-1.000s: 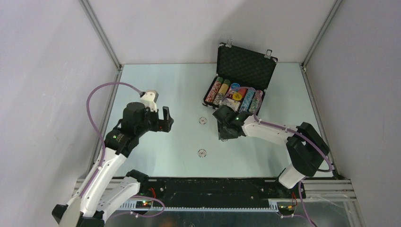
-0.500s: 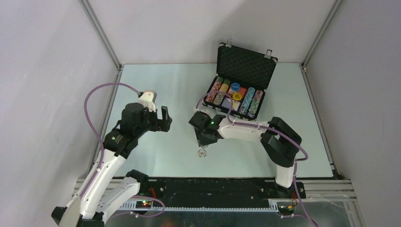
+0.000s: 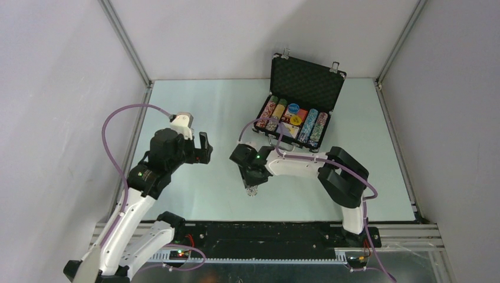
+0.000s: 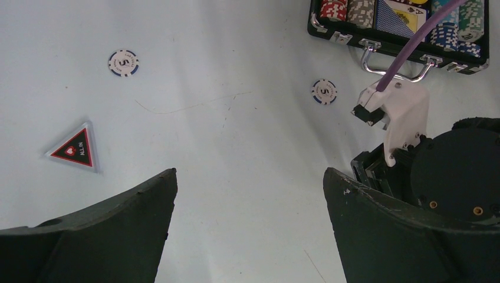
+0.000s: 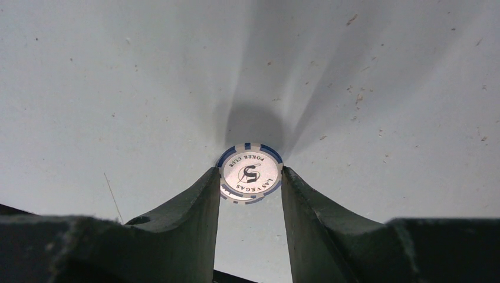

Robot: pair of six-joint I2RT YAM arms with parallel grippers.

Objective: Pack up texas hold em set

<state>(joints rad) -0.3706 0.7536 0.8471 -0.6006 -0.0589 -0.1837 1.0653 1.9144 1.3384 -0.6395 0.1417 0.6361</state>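
counts. one open case (image 3: 306,79); inside it, four chip rows (image 3: 268,110), one blue disc (image 3: 293,108), one yellow disc (image 3: 295,120), two card decks (image 4: 398,13). on the counter (image 3: 194,106), three loose chips: far-left chip (image 4: 123,62), handle-side chip (image 4: 324,91), near chip (image 5: 249,173). also one triangular piece (image 4: 73,148). two pincers: left pincer (image 4: 249,174), right pincer (image 5: 250,177).

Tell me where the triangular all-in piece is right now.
The triangular piece lies flat on the table, on the left of the left wrist view, below a blue-and-white chip and apart from it.
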